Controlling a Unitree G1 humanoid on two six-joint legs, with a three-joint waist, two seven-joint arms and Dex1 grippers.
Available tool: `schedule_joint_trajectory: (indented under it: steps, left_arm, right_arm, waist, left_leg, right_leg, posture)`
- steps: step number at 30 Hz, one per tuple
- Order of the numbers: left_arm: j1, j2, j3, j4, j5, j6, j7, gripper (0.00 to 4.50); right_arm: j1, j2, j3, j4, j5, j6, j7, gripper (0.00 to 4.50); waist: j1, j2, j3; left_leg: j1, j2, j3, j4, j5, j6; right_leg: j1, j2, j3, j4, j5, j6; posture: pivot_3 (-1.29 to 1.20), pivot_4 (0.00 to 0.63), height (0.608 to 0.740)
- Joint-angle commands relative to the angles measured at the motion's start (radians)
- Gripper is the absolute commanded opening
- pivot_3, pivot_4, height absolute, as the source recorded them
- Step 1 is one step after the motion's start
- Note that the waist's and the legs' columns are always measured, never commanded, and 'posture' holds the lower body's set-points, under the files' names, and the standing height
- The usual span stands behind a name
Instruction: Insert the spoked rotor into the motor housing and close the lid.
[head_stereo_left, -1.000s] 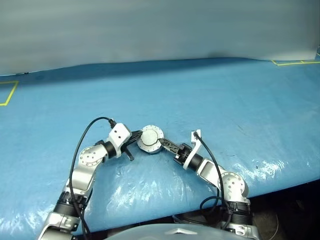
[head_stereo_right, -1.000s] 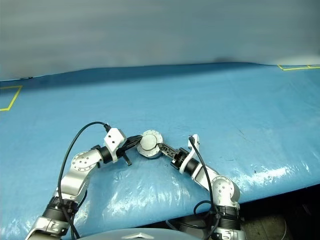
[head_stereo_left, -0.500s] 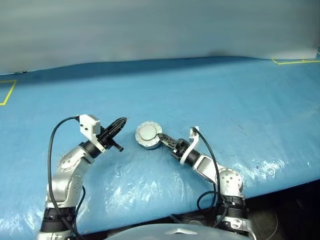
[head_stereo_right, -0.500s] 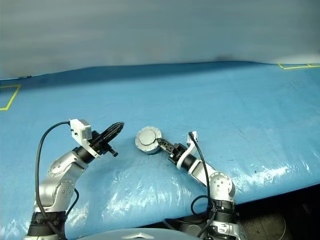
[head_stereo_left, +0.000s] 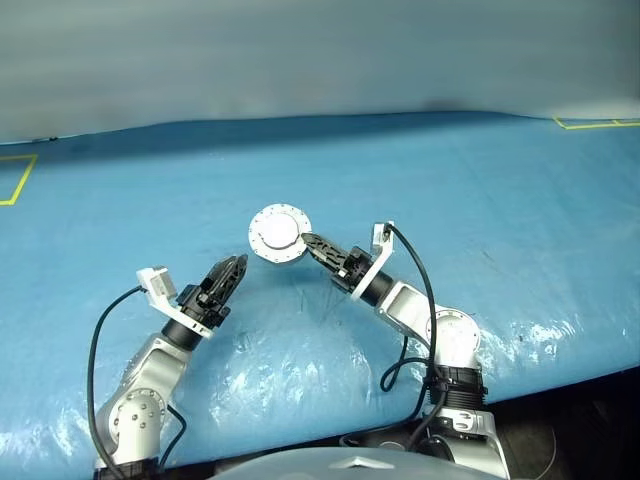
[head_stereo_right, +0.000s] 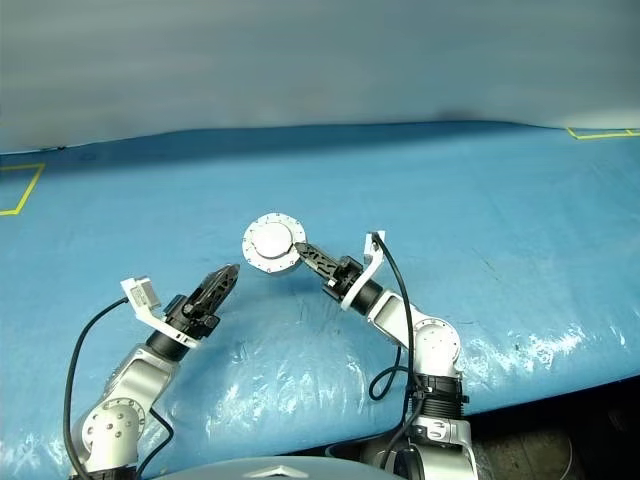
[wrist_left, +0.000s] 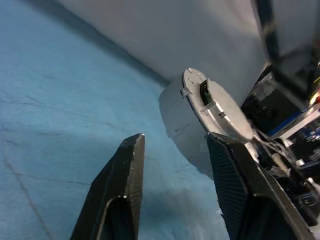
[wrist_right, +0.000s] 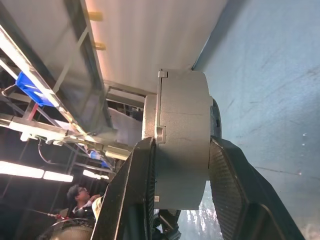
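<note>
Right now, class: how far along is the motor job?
Done: the lid looks shut on the housing, so the rotor is presumably inside, unseen. In hand: the right gripper holds the housing off the table; the left gripper is open, apart. Left: passing it to the left gripper.

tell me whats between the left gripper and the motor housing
Nothing but bare blue table cover: in the left eye view the open left gripper stands apart from the motor housing, which the right gripper holds.

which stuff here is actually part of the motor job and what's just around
Part of the job:
- motor housing with its lid closed, lifted off the table
- right gripper, shut on the housing
- left gripper, open, empty

Just around:
- blue table cover
- yellow tape marks
- a person, in the right wrist view
</note>
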Motion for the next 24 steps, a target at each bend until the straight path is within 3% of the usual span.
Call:
schedule_joint_trajectory:
  steps: [1, 4, 11, 19, 24]
  left_arm:
    - [0.000, -0.033, 0.020, -0.055, -0.131, 0.010, -0.012, 3.65]
    - [0.004, -0.036, -0.004, -0.067, -0.169, 0.023, -0.019, 4.48]
    - [-0.036, -0.066, -0.074, -0.016, -0.140, 0.034, 0.007, 4.48]
    - [-0.178, -0.178, -0.064, 0.063, -0.160, -0.022, 0.051, 4.48]
    - [-0.184, -0.196, -0.073, 0.110, -0.132, -0.011, 0.068, 4.48]
  right_arm:
    - [-0.017, 0.042, 0.044, -0.100, 0.081, 0.008, 0.040, 1.20]
    - [-0.014, 0.028, 0.052, -0.108, 0.090, 0.012, 0.042, 1.20]
    - [-0.019, 0.007, 0.070, -0.120, 0.105, 0.016, 0.038, 1.20]
    - [-0.017, -0.015, 0.079, -0.126, 0.111, 0.022, 0.020, 1.20]
    - [-0.011, -0.018, 0.081, -0.130, 0.111, 0.019, 0.000, 1.20]
  waist:
    - [0.000, 0.000, 0.000]
    - [-0.001, 0.000, 0.000]
    - [0.000, 0.000, 0.000]
    - [0.001, 0.000, 0.000]
    - [-0.001, -0.001, 0.000]
  left_leg:
    - [0.000, 0.000, 0.000, 0.000, 0.000, 0.000]
    - [0.000, 0.000, 0.000, 0.001, 0.000, 0.000]
    - [0.000, -0.006, 0.000, 0.002, 0.000, 0.000]
    - [0.000, -0.006, -0.001, 0.003, 0.000, 0.000]
    - [0.000, -0.006, 0.000, 0.003, 0.000, 0.000]
  right_leg:
    - [0.000, 0.000, 0.000, 0.000, 0.000, 0.000]
    - [0.000, 0.001, 0.000, 0.001, 0.000, 0.000]
    - [0.001, 0.001, 0.000, 0.000, 0.000, 0.001]
    - [0.002, 0.001, 0.000, 0.000, 0.001, 0.001]
    - [0.002, 0.001, 0.000, 0.000, 0.001, 0.001]
  posture:
    - [0.00, 0.150, 0.740]
    - [0.00, 0.150, 0.740]
    - [0.00, 0.150, 0.740]
    - [0.00, 0.150, 0.740]
    - [0.00, 0.150, 0.740]
